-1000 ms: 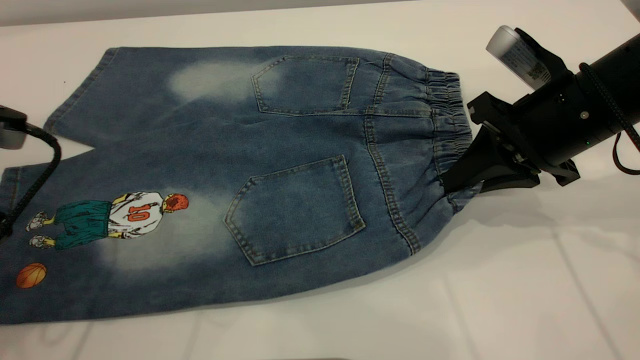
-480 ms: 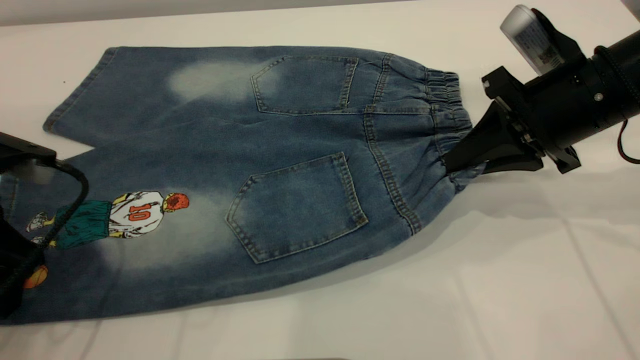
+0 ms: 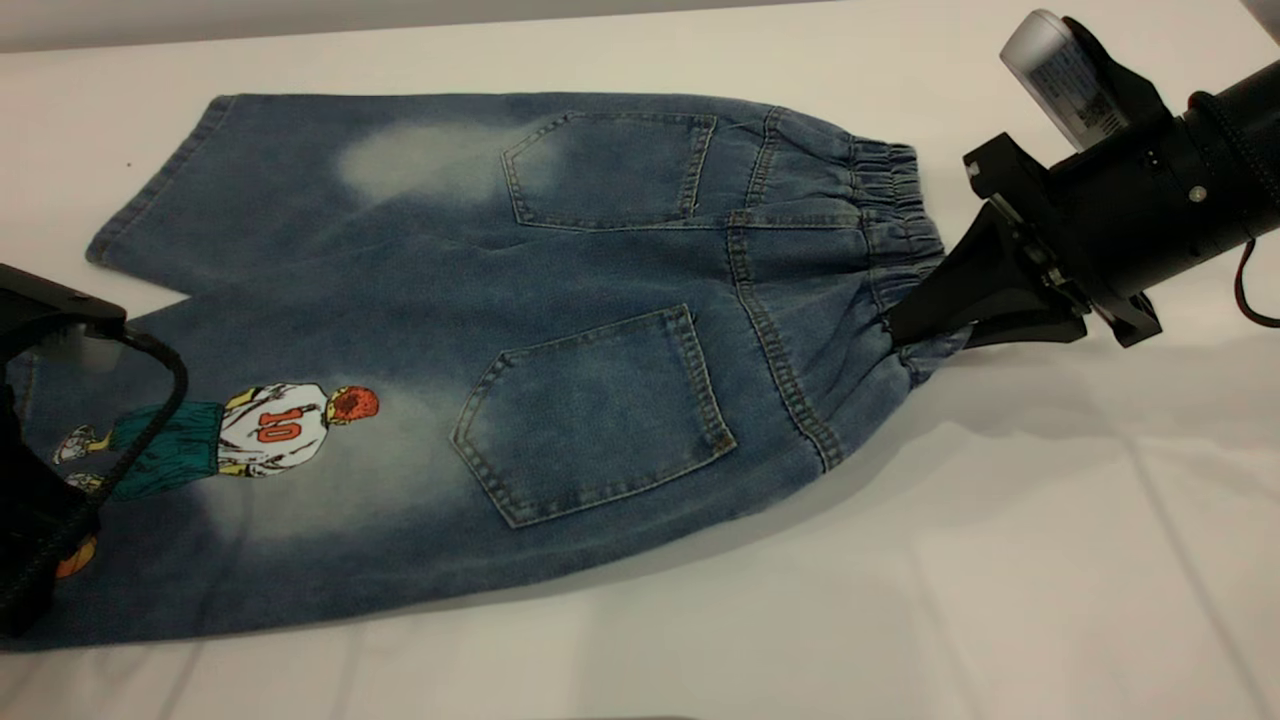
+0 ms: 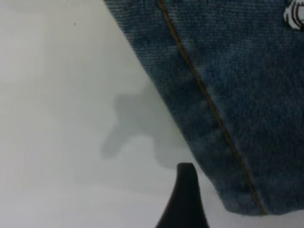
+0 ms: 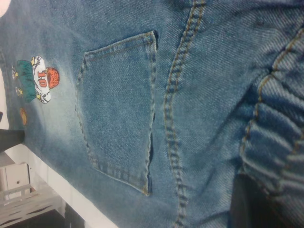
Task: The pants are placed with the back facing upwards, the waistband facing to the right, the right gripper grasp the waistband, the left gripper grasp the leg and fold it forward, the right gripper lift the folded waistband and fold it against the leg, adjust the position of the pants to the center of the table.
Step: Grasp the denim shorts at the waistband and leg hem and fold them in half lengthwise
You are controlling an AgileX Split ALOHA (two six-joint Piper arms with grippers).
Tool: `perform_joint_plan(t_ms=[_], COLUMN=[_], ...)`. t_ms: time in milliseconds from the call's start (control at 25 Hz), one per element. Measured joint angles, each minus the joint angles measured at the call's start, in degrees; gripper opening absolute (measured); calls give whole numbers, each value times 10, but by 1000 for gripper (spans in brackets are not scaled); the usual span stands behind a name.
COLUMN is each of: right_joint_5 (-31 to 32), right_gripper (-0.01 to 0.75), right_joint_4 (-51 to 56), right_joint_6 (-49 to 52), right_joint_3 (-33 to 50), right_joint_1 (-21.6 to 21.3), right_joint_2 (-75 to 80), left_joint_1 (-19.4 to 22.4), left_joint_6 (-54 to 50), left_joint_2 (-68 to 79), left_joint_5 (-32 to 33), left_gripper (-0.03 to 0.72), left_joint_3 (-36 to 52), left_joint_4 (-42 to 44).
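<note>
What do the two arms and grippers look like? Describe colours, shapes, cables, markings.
The right gripper is black with wedge-shaped fingers on a thick round black wrist. It carries a pale grey labelled cylinder and a dark cable. The left gripper is black too, with a braided black cable.

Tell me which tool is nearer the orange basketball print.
Left. The left tool sits over the basketball print at the leg's end; the right tool is at the waistband.
</note>
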Motion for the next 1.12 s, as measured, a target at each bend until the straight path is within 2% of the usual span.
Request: perform_joint_plan(t_ms=[120, 240, 320, 440, 520, 560, 760, 880, 1120], right_joint_5=[0, 1, 2, 16, 29, 34, 42, 37, 25], right_gripper=[38, 38, 38, 38, 38, 38, 38, 38, 38], right_joint_4=[0, 0, 0, -4, -11, -14, -28, -31, -37], right_joint_6=[0, 0, 0, 0, 0, 0, 2, 2, 2], right_joint_3=[0, 0, 0, -2, -9, -12, -17, -17, -17], right_joint_1=[0, 0, 0, 0, -1, -1, -11, -37, -62], right_joint_2=[0, 0, 0, 0, 0, 0, -14, -25, -26], left_joint_1=[0, 0, -1, -6, -6, -6, -5, -5, -5], left_joint_6=[11, 13, 13, 13, 13, 13, 15, 34, 128], left_joint_2=[10, 13, 14, 18, 19, 17, -6, -41, -90], left_joint_5=[5, 5, 2, 1, 1, 3, -22, -37, -37], left_gripper=[558, 484, 381, 145, 47, 25, 0, 0, 3], left_joint_3=[-5, -6, -6, -6, -6, -7, -13, -17, -17], left_joint_4=[-10, -20, -31, -42, -43, -43, -35, -33, -71])
